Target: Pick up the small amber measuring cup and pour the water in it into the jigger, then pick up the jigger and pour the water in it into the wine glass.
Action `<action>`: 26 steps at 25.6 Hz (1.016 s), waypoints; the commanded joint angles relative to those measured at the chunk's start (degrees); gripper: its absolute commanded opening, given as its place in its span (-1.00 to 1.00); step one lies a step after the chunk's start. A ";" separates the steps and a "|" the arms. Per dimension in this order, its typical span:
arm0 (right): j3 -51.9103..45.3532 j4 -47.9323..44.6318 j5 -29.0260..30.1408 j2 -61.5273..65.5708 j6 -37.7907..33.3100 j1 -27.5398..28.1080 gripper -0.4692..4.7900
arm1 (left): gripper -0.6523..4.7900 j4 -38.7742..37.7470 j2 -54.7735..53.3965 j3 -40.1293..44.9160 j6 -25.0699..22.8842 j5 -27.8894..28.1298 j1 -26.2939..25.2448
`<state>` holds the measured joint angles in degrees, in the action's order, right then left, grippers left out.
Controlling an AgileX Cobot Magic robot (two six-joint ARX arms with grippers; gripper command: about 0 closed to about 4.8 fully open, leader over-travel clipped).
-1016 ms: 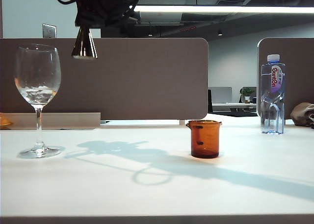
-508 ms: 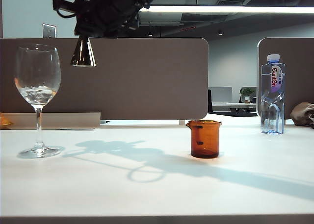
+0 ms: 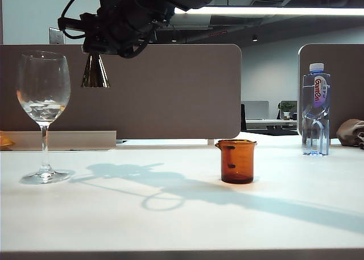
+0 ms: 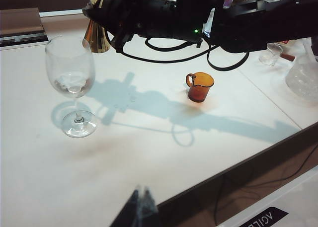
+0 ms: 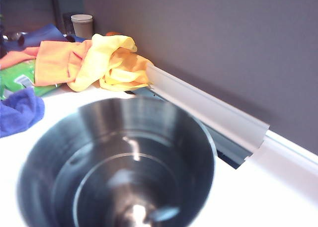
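High above the table, just right of the wine glass [image 3: 44, 89], my right gripper [image 3: 98, 46] is shut on the gold jigger [image 3: 95, 71], whose lower cone hangs wide end down. In the right wrist view the jigger's dark inside [image 5: 119, 162] fills the picture and hides the fingers. The wine glass [image 4: 70, 70] stands upright at the left with water [image 3: 42, 109] low in its bowl. The small amber measuring cup [image 3: 236, 161] stands alone mid-table, also seen from the left wrist [image 4: 199, 86]. My left gripper [image 4: 141, 193] is shut and empty near the table's front edge.
A clear bottle with a white cap [image 3: 316, 109] stands at the back right. A brown partition [image 3: 170, 89] runs behind the table. Yellow and orange cloths [image 5: 94, 60] lie by it. Small clear glassware [image 4: 271, 53] sits at the far right.
The right arm has lowered the jigger beside the wine glass's rim and drawn it slightly left. The glass, the amber cup and the left arm have not moved.
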<state>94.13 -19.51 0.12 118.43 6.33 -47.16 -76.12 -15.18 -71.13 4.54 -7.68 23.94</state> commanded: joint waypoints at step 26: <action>0.33 2.67 -1.68 -0.44 27.52 -1.95 -0.84 | -0.77 0.35 -0.04 -0.11 0.02 -0.04 -0.02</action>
<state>94.04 -15.51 -1.39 118.43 32.08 -49.10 -76.12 -15.18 -71.16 4.56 -7.68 23.94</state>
